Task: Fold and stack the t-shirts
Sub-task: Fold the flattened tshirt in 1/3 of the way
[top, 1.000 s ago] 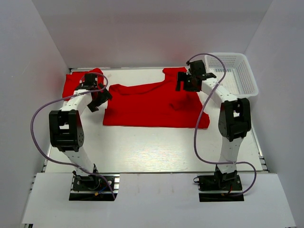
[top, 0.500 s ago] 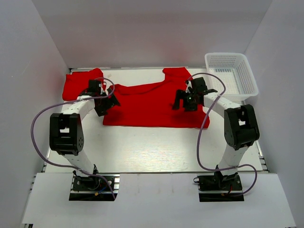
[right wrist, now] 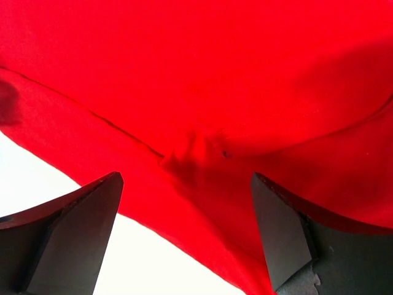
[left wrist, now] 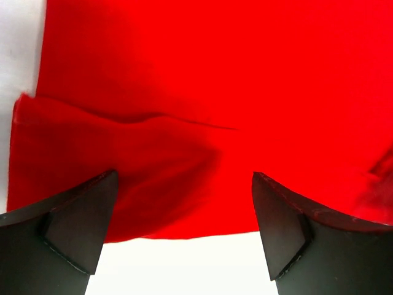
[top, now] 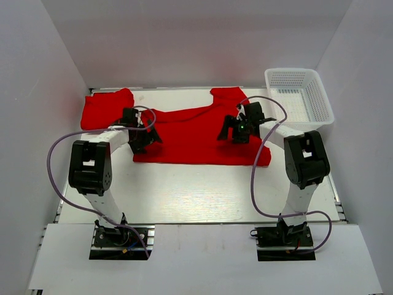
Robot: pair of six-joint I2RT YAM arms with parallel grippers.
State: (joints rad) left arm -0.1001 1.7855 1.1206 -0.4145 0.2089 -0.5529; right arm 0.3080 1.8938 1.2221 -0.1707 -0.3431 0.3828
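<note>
The main t-shirt (top: 196, 138) is plain bright red with no print, lying mostly flat with a few soft wrinkles, mid-back of the worktop (top: 184, 190). It's longest left to right, straight edge toward the arms, one sleeve poking at the back wall. A second red t-shirt (top: 105, 107) sits back left. Left hand (top: 144, 138) and right hand (top: 236, 129) hang spread wide over the main shirt's two ends, gripping nothing. Pale worktop, white walls, white mesh basket (top: 299, 92) back right.
</note>
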